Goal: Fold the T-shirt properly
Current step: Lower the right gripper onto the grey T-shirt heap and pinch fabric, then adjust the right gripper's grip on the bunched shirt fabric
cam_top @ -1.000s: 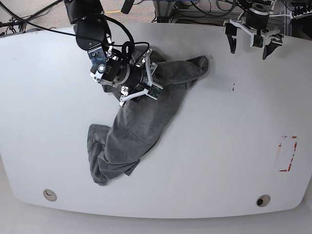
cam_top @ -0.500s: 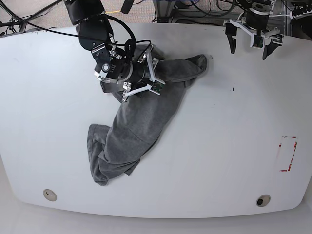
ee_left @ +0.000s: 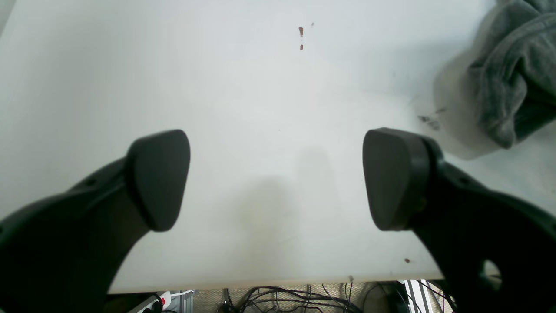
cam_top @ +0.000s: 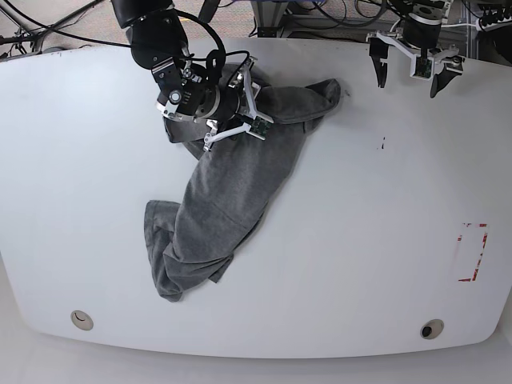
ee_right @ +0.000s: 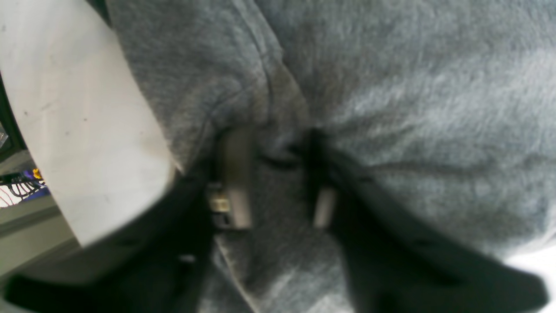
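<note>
My right gripper (cam_top: 240,108) pinched a bunch of the shirt (cam_top: 228,192) at the upper left of the base view, though the blurred wrist view left the hold uncertain. No fold was made; the shirt lay crumpled, trailing to lower left. My left gripper (cam_top: 412,60) hung spread at upper right. The table (cam_top: 360,240) offered room rightward.

A broad white surface (cam_top: 360,240) with rounded corners carries everything. A crumpled heather-grey T-shirt (cam_top: 216,216) lies directly on it, stretching from the far edge toward the near left. A red rectangular outline mark (cam_top: 472,252) sits near the right edge, and two round holes (cam_top: 80,320) mark the near corners.
</note>
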Controlling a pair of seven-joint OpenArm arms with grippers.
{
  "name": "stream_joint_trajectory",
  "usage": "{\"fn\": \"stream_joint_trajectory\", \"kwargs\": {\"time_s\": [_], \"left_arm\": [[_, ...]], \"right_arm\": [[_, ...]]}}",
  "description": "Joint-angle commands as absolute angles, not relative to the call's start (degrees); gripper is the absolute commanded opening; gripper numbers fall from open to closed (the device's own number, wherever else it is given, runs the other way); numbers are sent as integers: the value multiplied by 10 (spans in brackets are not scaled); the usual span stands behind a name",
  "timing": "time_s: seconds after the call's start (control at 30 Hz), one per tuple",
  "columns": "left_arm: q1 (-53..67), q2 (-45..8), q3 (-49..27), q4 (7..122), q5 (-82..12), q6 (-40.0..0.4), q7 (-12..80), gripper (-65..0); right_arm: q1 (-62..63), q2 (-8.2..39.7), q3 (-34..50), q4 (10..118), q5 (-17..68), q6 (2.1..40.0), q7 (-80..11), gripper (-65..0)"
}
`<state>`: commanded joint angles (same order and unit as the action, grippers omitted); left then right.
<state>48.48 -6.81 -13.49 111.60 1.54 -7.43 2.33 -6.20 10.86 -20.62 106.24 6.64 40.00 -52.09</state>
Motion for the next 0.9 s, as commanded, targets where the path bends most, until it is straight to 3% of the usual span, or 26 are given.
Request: {"fn": "stream_joint_trajectory", "kwargs": {"time_s": [0.03,0.07,0.47,0.73,0.9], "left_arm": [[485,-68,-135,1116,15,-74,23,-57],[485,-68,-135,1116,15,-74,23,-57],[485,-69,-137,1116,15,-74,23,-57],[485,-69,-138,1116,15,-74,23,-57],[485,-69,-138,1116,16,-74,23,-57]], "right_arm": [[-62,109,-206,1069,66,400,-521,-642],[-63,109,-206,1074,66,400,-521,-650],[-80,109,-203,1116,65,400,-520,-650],[-84,95,-131,1149,65,400,-520,-650],[-85,94,-148,1148,66,400,-522,-650]]}}
